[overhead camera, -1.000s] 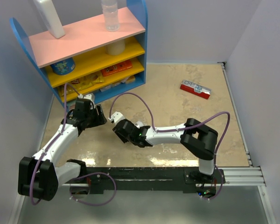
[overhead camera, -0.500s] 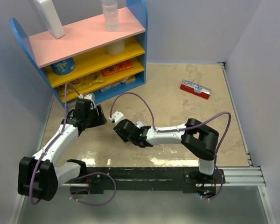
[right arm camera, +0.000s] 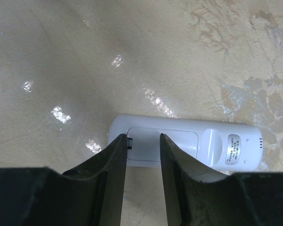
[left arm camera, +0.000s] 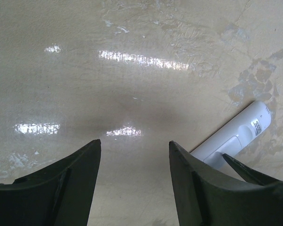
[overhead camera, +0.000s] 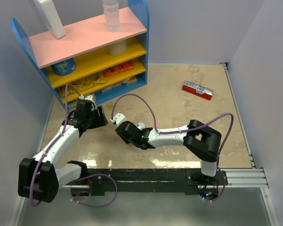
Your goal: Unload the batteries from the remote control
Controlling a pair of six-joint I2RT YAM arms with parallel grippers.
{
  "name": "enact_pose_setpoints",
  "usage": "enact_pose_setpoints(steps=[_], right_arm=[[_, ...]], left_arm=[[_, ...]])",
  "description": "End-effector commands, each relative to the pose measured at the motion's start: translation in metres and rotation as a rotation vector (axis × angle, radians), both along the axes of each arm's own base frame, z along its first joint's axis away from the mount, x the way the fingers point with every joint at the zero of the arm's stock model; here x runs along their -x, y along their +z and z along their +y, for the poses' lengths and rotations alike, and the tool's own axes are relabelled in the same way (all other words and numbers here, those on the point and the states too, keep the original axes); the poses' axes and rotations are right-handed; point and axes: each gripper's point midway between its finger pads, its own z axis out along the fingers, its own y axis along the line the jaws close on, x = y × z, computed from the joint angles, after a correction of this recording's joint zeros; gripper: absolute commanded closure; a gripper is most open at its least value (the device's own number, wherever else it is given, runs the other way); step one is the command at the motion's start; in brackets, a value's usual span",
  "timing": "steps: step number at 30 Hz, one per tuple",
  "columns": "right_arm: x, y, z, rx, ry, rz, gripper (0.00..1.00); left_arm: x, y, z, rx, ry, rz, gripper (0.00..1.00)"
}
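Right pincer (right arm camera: 144, 141) has narrowed over remote control (right arm camera: 212, 146).

Slim white remote control (right arm camera: 212, 146), lying flat on the beige table (right arm camera: 61, 47), back side up, battery cover (right arm camera: 144, 141) shut in place, small grey label near its rounded end

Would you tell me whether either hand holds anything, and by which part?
Nothing is held. The left hand is open and empty; the right hand is poised over the remote, at its back cover.
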Motion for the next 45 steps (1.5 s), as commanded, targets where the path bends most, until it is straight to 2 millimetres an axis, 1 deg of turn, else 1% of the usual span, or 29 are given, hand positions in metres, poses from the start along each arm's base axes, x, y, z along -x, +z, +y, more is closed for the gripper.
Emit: enact_pose_setpoints(steps=[1, 2, 3, 6, 17, 22, 23, 25, 26, 27, 29, 30, 32, 33, 35, 36, 38, 39, 40, 41, 44, 45], right_arm=[[-0.006, 0.015, -0.01, 0.011, -0.03, -0.044, 0.64], [-0.007, 0.017, -0.011, 0.009, -0.035, -0.049, 0.63], [-0.007, 0.016, -0.015, 0.033, -0.038, -0.05, 0.64], [-0.009, 0.021, -0.018, 0.031, -0.052, -0.063, 0.63], [-0.013, 0.032, -0.021, 0.012, -0.084, -0.091, 0.64], [-0.013, 0.033, -0.03, 0.022, -0.111, -0.093, 0.63], [-0.012, 0.037, -0.032, 0.016, -0.116, -0.092, 0.64], [-0.009, 0.037, -0.041, 0.014, -0.135, -0.088, 0.63], [-0.008, 0.045, -0.043, -0.006, -0.141, -0.092, 0.64], [-0.005, 0.041, -0.05, -0.001, -0.148, -0.081, 0.63], [-0.001, 0.041, -0.057, -0.012, -0.162, -0.07, 0.63], [0.004, 0.039, -0.067, -0.021, -0.182, -0.055, 0.63], [0.01, 0.037, -0.076, -0.037, -0.199, -0.028, 0.63], [0.018, 0.035, -0.087, -0.057, -0.215, -0.007, 0.63], [0.026, 0.031, -0.097, -0.075, -0.231, 0.016, 0.63], [0.031, 0.034, -0.106, -0.103, -0.245, 0.027, 0.63], [0.034, 0.038, -0.112, -0.135, -0.26, 0.035, 0.63], [0.038, 0.037, -0.116, -0.147, -0.273, 0.051, 0.62], [0.039, 0.046, -0.116, -0.183, -0.28, 0.054, 0.62], [0.038, 0.049, -0.119, -0.19, -0.296, 0.051, 0.62], [0.032, 0.056, -0.133, -0.194, -0.398, 0.042, 0.59], [0.028, 0.058, -0.143, -0.176, -0.461, 0.031, 0.59]], left_arm=[[-0.007, 0.009, -0.002, 0.006, 0.011, -0.025, 0.36], [-0.007, 0.009, -0.002, 0.006, 0.011, -0.025, 0.36], [-0.007, 0.009, -0.002, 0.006, 0.011, -0.027, 0.36], [-0.007, 0.008, -0.002, 0.006, 0.01, -0.024, 0.36], [-0.007, 0.008, -0.002, 0.005, 0.008, -0.022, 0.36], [-0.007, 0.008, -0.002, 0.004, 0.009, -0.021, 0.36], [-0.007, 0.007, -0.002, 0.004, 0.009, -0.021, 0.36], [-0.007, 0.007, -0.002, 0.004, 0.009, -0.019, 0.36], [-0.007, 0.007, -0.002, 0.004, 0.009, -0.019, 0.36], [-0.007, 0.007, -0.002, 0.003, 0.009, -0.018, 0.36], [-0.007, 0.006, -0.002, 0.003, 0.009, -0.016, 0.36], [-0.007, 0.007, -0.002, 0.004, 0.008, -0.016, 0.36], [-0.007, 0.007, -0.002, 0.004, 0.008, -0.018, 0.36], [-0.007, 0.007, -0.002, 0.003, 0.008, -0.02, 0.36], [-0.007, 0.008, -0.002, 0.003, 0.008, -0.021, 0.36], [-0.007, 0.008, -0.002, 0.002, 0.008, -0.023, 0.36], [-0.008, 0.009, -0.002, 0.002, 0.006, -0.025, 0.36], [-0.008, 0.009, -0.003, 0.003, 0.001, -0.024, 0.36], [-0.008, 0.01, -0.003, 0.003, -0.002, -0.028, 0.36], [-0.007, 0.011, -0.005, 0.004, -0.012, -0.031, 0.36], [-0.006, 0.017, -0.013, 0.015, -0.057, -0.056, 0.35], [-0.006, 0.019, -0.016, 0.019, -0.074, -0.067, 0.35]])
